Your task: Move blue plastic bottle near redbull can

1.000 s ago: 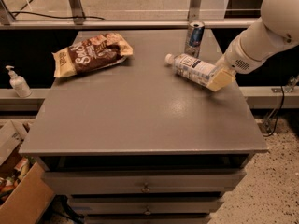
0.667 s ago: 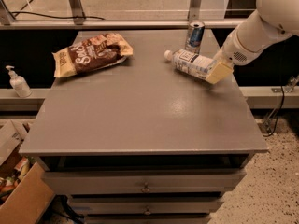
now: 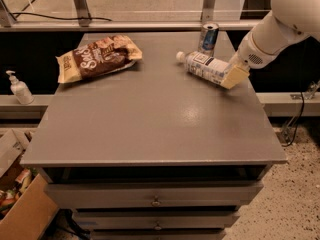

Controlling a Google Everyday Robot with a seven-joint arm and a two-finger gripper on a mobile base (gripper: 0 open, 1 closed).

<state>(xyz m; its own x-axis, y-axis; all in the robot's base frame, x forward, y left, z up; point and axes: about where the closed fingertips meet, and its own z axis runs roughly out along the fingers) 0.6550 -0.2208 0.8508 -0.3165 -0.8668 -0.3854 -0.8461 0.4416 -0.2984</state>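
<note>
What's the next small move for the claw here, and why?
Probably back the claw away from the blue plastic bottle. The bottle lies on its side, with its label just in front of the upright redbull can, so it already looks near enough. The claw sits at the bottle's base end, and any push toward the can could knock it over.

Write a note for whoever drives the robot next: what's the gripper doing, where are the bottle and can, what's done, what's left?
The gripper is at the base end of the blue plastic bottle, at the right rear of the table.
The bottle lies on its side, cap pointing left, just in front of the redbull can, which stands upright at the back edge.
Done: the bottle looks close to the can.
Left: probably only backing the arm away.
</note>
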